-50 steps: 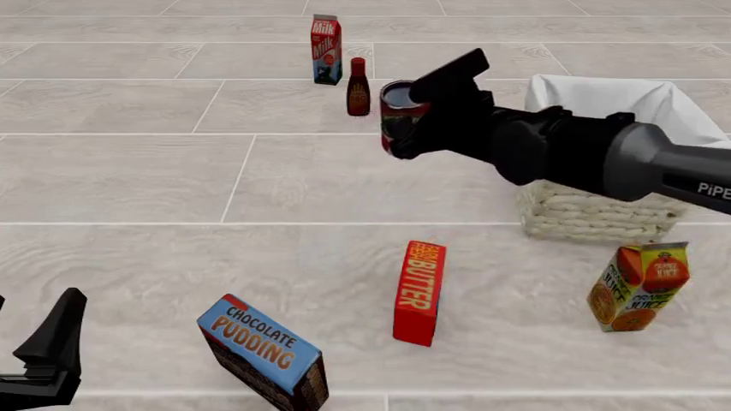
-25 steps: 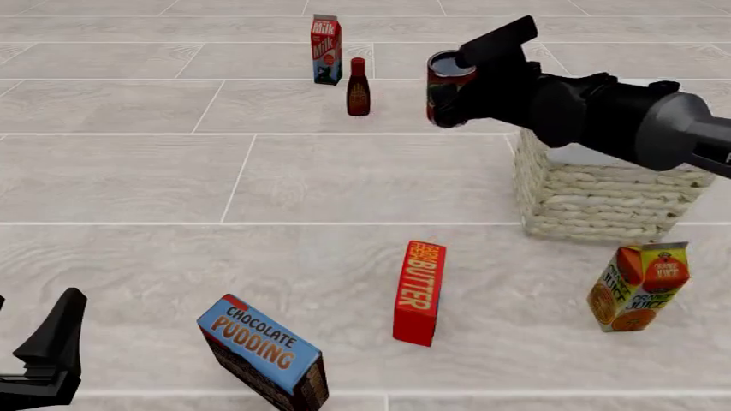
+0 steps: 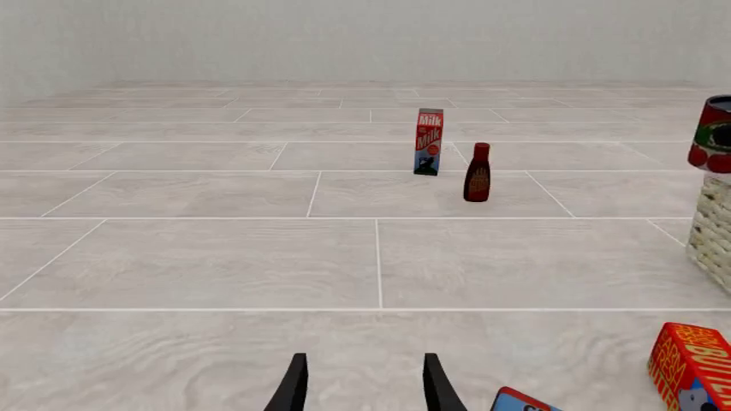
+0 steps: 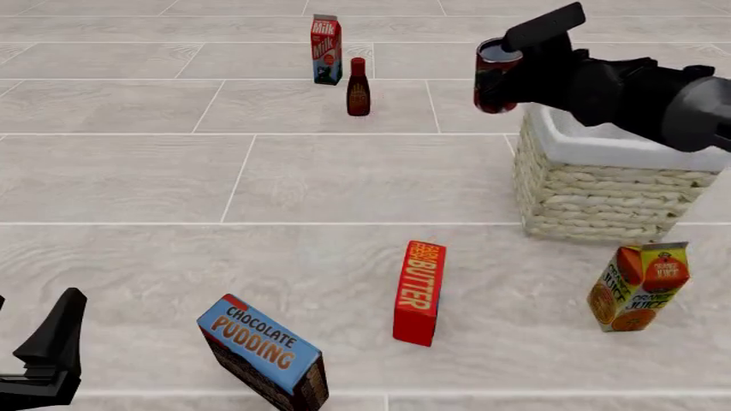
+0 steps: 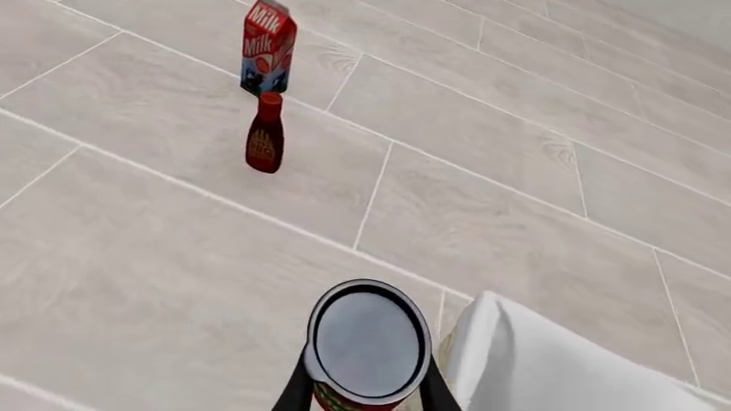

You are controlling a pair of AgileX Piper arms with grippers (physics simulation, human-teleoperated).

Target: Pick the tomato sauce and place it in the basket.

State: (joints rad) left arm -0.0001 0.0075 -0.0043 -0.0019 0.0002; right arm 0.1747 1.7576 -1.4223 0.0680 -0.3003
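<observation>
The tomato sauce [image 4: 496,79], clamped in the right gripper [image 4: 514,64], is being carried rightward from mid-table, now raised at the basket [image 4: 594,193] rim's far-left corner, release apparently close, while the left gripper [image 3: 363,385] is being kept parted, idle.

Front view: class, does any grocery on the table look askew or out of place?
The chocolate pudding box at the near edge is turned at an angle, though resting flat. The orange juice carton beside the basket stands upright. The butter box lies flat; the milk carton and red-capped bottle stand upright.
</observation>
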